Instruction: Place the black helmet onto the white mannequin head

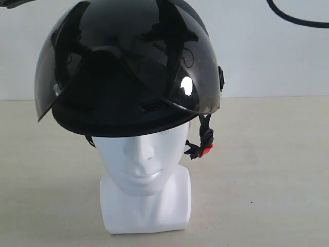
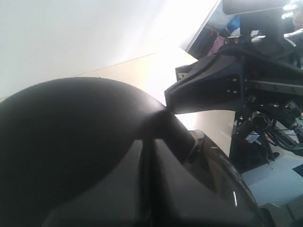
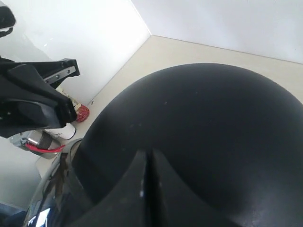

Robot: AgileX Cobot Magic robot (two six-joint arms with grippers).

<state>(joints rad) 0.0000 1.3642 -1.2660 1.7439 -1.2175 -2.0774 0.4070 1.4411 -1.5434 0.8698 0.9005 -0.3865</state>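
My left tool [image 2: 147,146] and right tool [image 3: 147,161], closed and empty, rest atop the black helmet [image 1: 128,67]. It looks seated on the white mannequin head [image 1: 141,154], so I'd lift off gently.

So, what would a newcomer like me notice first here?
The big black helmet, glossy visor raised clear of the face, sitting on the white mannequin head in the middle of the pale table. Then the red buckle dangling on its strap at the right of the exterior view, beside the cheek.
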